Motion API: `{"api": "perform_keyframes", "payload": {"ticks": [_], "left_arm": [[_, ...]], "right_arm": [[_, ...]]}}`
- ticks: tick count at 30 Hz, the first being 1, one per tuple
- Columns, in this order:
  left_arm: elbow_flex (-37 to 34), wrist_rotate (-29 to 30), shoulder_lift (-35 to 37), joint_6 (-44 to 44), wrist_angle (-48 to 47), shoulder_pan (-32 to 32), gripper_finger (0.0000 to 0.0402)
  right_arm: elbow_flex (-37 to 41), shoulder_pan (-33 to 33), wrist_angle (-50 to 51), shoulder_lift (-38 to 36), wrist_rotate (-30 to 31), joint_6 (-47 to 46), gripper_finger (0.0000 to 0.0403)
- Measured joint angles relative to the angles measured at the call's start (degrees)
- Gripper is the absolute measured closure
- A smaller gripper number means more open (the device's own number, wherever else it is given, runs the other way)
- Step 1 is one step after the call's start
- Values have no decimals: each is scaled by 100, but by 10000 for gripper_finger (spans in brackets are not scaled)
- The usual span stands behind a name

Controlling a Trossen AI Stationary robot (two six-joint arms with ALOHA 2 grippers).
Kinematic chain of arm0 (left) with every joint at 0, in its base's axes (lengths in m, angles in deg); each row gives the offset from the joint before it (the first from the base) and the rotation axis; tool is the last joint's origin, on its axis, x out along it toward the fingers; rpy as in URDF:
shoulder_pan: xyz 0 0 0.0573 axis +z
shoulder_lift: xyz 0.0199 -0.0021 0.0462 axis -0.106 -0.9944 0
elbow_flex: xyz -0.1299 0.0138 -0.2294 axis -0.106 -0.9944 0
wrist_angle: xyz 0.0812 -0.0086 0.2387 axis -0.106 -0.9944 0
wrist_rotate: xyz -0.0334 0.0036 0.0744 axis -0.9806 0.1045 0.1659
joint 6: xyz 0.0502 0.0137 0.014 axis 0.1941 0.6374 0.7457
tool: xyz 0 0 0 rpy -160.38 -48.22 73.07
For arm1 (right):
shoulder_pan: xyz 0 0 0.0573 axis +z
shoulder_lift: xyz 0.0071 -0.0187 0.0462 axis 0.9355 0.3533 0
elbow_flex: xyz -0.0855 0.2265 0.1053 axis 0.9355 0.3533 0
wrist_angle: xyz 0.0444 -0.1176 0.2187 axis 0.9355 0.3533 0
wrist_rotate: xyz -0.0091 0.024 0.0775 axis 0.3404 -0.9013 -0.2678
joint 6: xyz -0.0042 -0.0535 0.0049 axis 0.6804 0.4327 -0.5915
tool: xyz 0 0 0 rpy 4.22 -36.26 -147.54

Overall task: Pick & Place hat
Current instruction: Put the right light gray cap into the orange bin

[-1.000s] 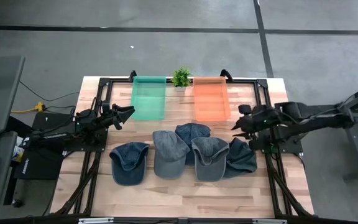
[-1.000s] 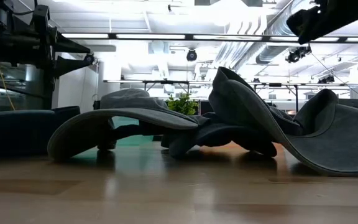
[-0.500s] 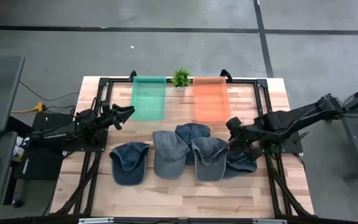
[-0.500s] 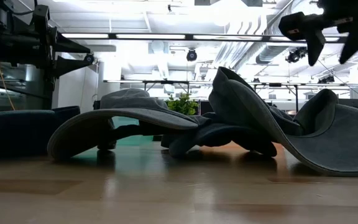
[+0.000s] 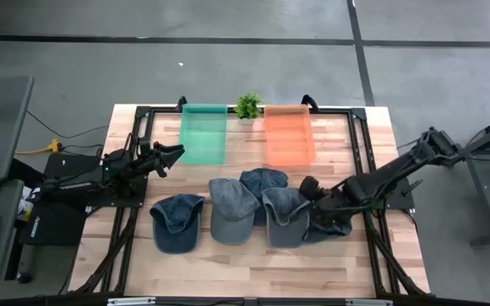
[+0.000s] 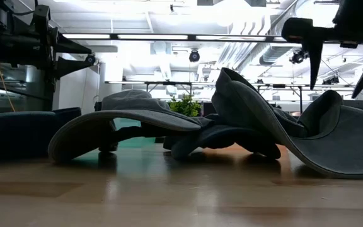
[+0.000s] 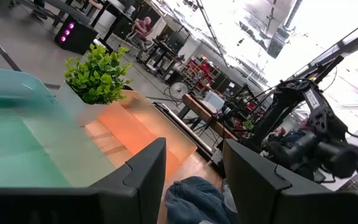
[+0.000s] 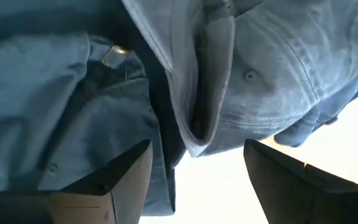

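Over the row of hats, the right gripper (image 5: pixel 306 189) is seen at the right end, above the grey hat (image 5: pixel 286 216) and the dark blue hat (image 5: pixel 330 218) beside it. Its fingers (image 8: pixel 124 180) are spread wide and nothing is held between them; in the right wrist view the seam where the two hats overlap lies between them. In the low view the same fingers (image 6: pixel 314 63) hang above the hats, apart from the cloth.

Five hats lie on the bench (image 5: pixel 347 263), in front of the plant (image 5: pixel 247 105): a dark blue one (image 5: pixel 178 223) farthest to the left, a grey one (image 5: pixel 232 210) next to it, another blue one (image 5: pixel 263 181) behind, partly overlapped, then the grey hat and the dark blue hat under the right gripper.

A green tray (image 5: pixel 203 133) is placed left of the plant and an orange tray (image 5: pixel 289 135) right of it, both behind the hats.

The left gripper (image 5: pixel 173 154) waits just left of the green tray, held above the bench. Its fingers (image 7: pixel 143 180) are parted partway and nothing is gripped.
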Motion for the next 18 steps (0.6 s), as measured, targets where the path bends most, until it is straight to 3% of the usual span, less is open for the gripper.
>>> {"api": "perform_keyframes", "payload": {"ticks": [10, 18], "left_arm": [[0, 0, 0, 1, 0, -1, 243], [0, -1, -1, 0, 0, 1, 243]], "right_arm": [[0, 290, -241, 511, 650, 322, 152], [0, 291, -937, 858, 334, 333, 152]]}}
